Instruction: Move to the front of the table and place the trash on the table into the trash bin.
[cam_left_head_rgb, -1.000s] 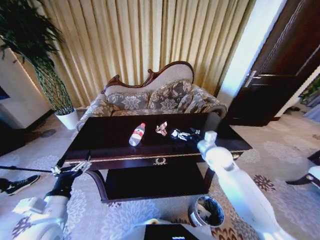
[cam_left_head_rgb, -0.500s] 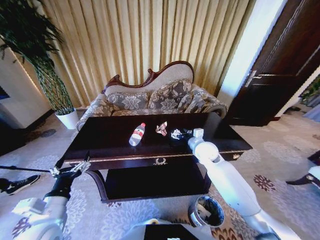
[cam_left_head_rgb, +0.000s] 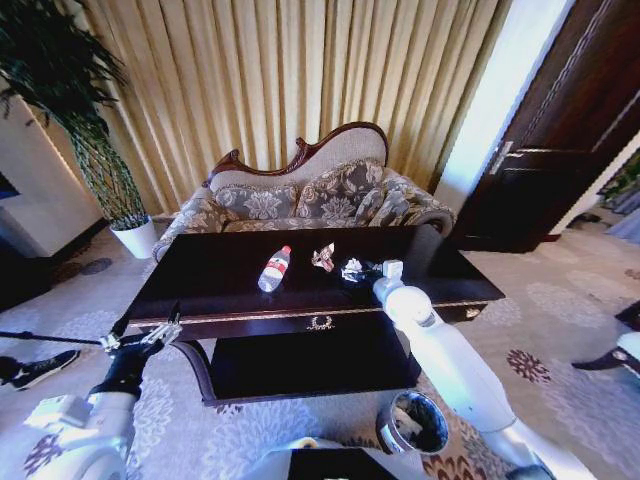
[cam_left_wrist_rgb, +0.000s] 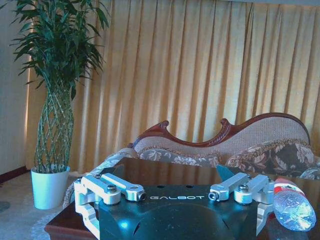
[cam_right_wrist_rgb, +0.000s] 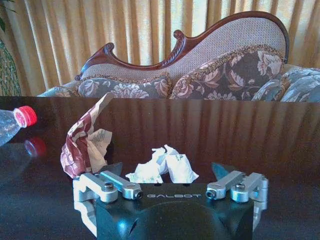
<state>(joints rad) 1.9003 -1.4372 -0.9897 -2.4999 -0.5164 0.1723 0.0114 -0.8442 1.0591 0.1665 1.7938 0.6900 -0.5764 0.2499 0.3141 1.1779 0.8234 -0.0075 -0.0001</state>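
1. Left of the table (cam_left_head_rgb: 200, 300), my left gripper (cam_left_head_rgb: 140, 338) hangs parked at the near corner, fingers spread wide.
2. On the table, the bottle (cam_left_head_rgb: 273, 269) lies light and slippery; the wrapper scrap (cam_right_wrist_rgb: 85, 145) beside it.
3. My right gripper (cam_right_wrist_rgb: 167, 172) stands wide around the paper ball (cam_right_wrist_rgb: 162, 167): soft, crushable; I'd pinch its middle.
4. The trash bin (cam_left_head_rgb: 413, 423) waits below the table's near edge.

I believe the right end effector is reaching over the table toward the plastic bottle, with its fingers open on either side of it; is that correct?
Not quite. The right end effector is open over the table, but the white paper ball lies between its fingers, not the bottle, which lies off to one side. The right wrist view shows this.
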